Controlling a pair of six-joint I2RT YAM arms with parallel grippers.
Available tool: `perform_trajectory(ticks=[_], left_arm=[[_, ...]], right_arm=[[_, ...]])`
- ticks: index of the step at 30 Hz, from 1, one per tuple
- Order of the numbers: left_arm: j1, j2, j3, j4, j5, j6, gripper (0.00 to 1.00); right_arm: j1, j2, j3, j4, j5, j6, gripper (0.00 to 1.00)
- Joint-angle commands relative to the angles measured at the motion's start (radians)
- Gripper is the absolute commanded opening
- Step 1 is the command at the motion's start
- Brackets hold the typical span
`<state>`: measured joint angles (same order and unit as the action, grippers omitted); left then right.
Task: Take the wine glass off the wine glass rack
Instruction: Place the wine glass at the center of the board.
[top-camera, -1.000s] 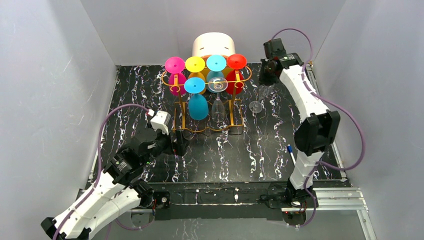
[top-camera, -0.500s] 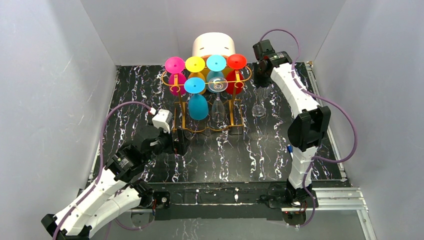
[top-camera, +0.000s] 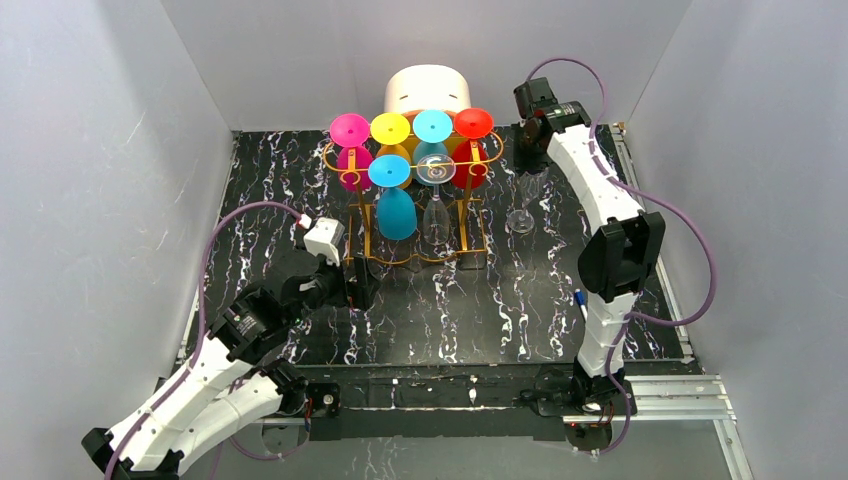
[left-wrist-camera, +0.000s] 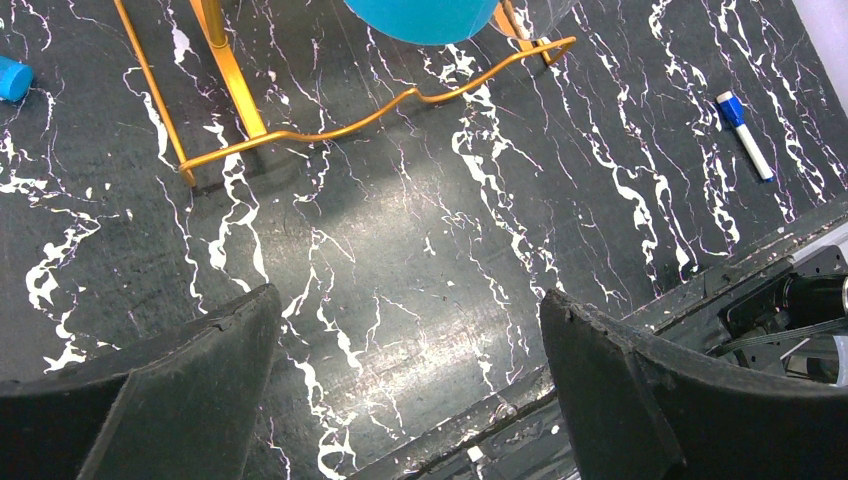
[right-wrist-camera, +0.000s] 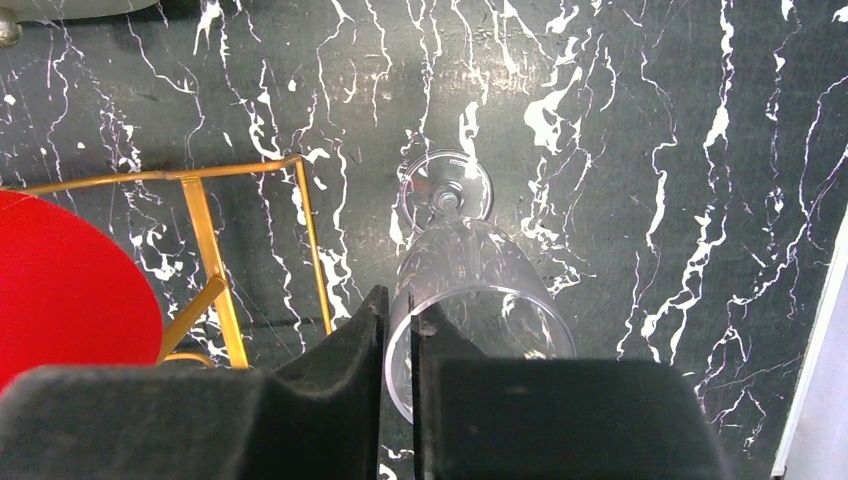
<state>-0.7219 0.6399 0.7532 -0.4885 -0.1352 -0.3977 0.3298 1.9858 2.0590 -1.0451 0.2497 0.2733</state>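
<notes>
The gold wire wine glass rack (top-camera: 362, 215) stands at the table's back middle with several coloured glasses and one clear glass (top-camera: 436, 205) hanging upside down from it. My right gripper (top-camera: 530, 150) is shut on the rim of a separate clear wine glass (top-camera: 520, 205), held upright just right of the rack. In the right wrist view the fingers (right-wrist-camera: 400, 305) pinch the glass wall (right-wrist-camera: 480, 280), foot (right-wrist-camera: 447, 190) low near the table. My left gripper (top-camera: 355, 285) is open and empty in front of the rack's base (left-wrist-camera: 330, 120).
A white round box (top-camera: 428, 92) stands behind the rack. A blue-capped marker (top-camera: 581, 305) lies at the near right, also in the left wrist view (left-wrist-camera: 745, 135). The red glass foot (right-wrist-camera: 60, 290) and the rack's rail (right-wrist-camera: 205, 220) are close left of my right gripper.
My right wrist has swung left toward the rack with the clear glass, and the glass foot has shifted slightly nearer and right. The left arm has barely moved.
</notes>
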Motion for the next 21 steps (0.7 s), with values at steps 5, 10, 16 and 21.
perform_trajectory(ticks=[5, 10, 16, 21], left_arm=[[0.002, 0.018, 0.051, -0.019, -0.006, 0.005, 0.98], [0.001, 0.02, 0.054, -0.018, 0.001, 0.001, 0.98], [0.002, 0.035, 0.06, -0.019, 0.002, -0.002, 0.98], [0.002, 0.048, 0.06, -0.018, -0.009, -0.013, 0.98]], right_arm=[[-0.018, -0.024, 0.037, -0.041, -0.032, -0.018, 0.33], [-0.02, -0.014, 0.113, -0.073, -0.026, -0.026, 0.46], [-0.021, -0.013, 0.258, -0.125, -0.042, -0.048, 0.53], [-0.02, -0.127, 0.219, -0.075, -0.067, 0.007, 0.61]])
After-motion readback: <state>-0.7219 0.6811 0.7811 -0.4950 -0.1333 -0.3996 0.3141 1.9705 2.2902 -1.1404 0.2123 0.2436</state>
